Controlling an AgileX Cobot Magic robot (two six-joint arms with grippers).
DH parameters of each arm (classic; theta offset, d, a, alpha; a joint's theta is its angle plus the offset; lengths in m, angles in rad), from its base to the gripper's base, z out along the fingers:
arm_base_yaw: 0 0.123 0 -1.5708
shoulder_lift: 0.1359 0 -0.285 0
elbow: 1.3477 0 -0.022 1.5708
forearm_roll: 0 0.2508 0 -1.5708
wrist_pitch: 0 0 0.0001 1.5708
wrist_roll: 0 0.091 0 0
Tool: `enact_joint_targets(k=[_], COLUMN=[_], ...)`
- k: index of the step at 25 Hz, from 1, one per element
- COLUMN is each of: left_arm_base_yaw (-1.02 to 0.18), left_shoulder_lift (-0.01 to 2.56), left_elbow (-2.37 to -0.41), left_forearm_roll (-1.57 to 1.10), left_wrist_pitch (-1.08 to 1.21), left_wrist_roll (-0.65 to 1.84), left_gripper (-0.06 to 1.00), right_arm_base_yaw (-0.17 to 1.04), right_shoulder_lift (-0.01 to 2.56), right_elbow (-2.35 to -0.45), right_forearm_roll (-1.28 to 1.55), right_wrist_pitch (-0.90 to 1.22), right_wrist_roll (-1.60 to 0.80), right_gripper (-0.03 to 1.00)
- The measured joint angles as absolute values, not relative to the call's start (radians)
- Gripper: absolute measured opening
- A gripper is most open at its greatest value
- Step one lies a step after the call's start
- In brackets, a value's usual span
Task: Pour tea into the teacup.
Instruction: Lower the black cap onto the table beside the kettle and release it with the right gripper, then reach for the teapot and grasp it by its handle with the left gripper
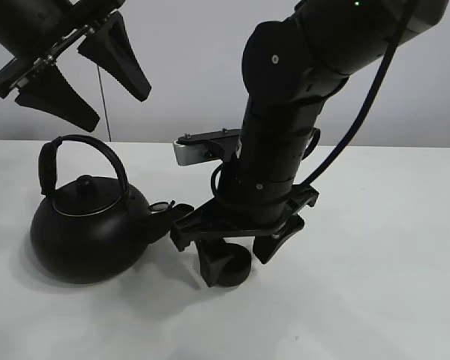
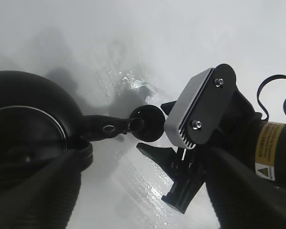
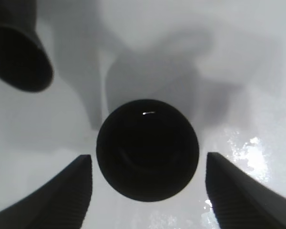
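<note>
**Exterior high view**
Table point(image 1: 390, 247): white, with the kettle and the teacup standing on it.
Kettle point(image 1: 86, 232): round and black, upright on the left, arched handle raised, spout point(image 1: 161, 214) pointing toward the middle.
Teacup point(image 1: 236, 271): small and black, on the table just beside the spout's tip, largely hidden by the right arm.
Left gripper point(image 1: 114, 107): well above the kettle, fingers spread wide and holding nothing.
Right gripper point(image 1: 238, 262): down at the table, one finger on each side of the teacup.

**Left wrist view**
Spout and cup: the spout's end overlaps the teacup's rim; whether they touch cannot be told.
Left fingers point(image 2: 38, 191): two blurred ribbed shapes, far apart.
Camera housing point(image 2: 200, 109): grey block on the right arm, near the cup.
Droplets point(image 2: 133, 85): glints of water on the table, near the teacup.

**Right wrist view**
Teacup: seen from above, upright, centred between the fingers; its inside is too dark to tell what it holds.
Right fingers point(image 3: 62, 200): parted, a thin strip of table showing between each one and the cup wall, so not clamped.
Dark round form point(image 3: 19, 57): near the cup, probably the kettle's spout, but too blurred to be sure.
Wet patch point(image 3: 243, 148): shining on the table beside one finger.
</note>
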State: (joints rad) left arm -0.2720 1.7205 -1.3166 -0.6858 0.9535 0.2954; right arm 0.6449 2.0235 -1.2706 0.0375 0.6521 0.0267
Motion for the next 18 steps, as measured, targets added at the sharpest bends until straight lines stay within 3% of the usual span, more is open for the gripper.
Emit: enact_joint_targets(k=[5, 18], left_arm_base_yaw=[-0.272, -0.272], left_shoulder_lift=[1.721, 1.721], left_elbow=[-1.317, -1.317], left_forearm_roll=[-0.686, -0.686], left_wrist_pitch=[0.954, 0.954], left_wrist_roll=[0.295, 0.295], left_gripper=[0.53, 0.53], right_arm_base_yaw=[0.645, 0.625], right_shoulder_lift=[2.025, 1.865], right_elbow=[-1.271, -1.271], right_forearm_roll=[0.038, -0.013], right_wrist_pitch=[0.652, 0.749], right_wrist_roll=[0.041, 0.074], right_gripper=[0.56, 0.56])
